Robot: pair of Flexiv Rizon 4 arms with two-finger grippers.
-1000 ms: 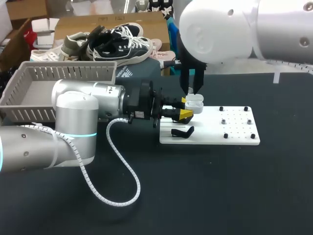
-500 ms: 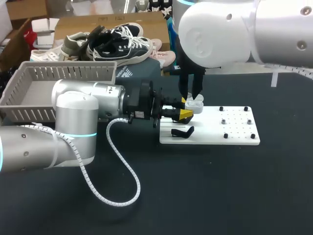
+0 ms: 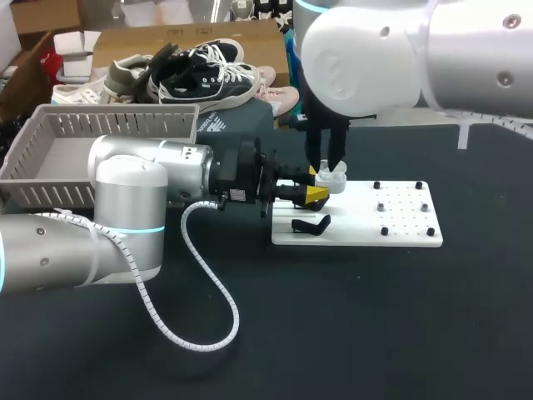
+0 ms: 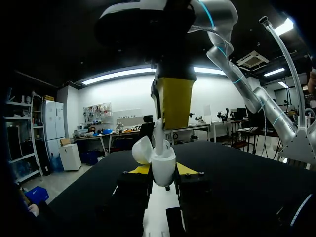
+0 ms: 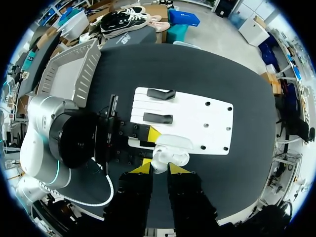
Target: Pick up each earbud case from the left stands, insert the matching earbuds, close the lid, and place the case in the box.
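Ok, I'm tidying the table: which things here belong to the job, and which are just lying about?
Job: case in left gripper, earbud in right gripper, white board, black stand, grey basket.
Lying about: shoes and boxes at the back.

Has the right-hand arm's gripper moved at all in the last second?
Yes. The right gripper has come down toward the white board, and is now closer to the earbud case that the left gripper holds.

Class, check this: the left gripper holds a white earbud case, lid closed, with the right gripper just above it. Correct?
No: the lid is open, tipped back, as the left wrist view shows. The left gripper holds the white earbud case, with the right gripper just above it.
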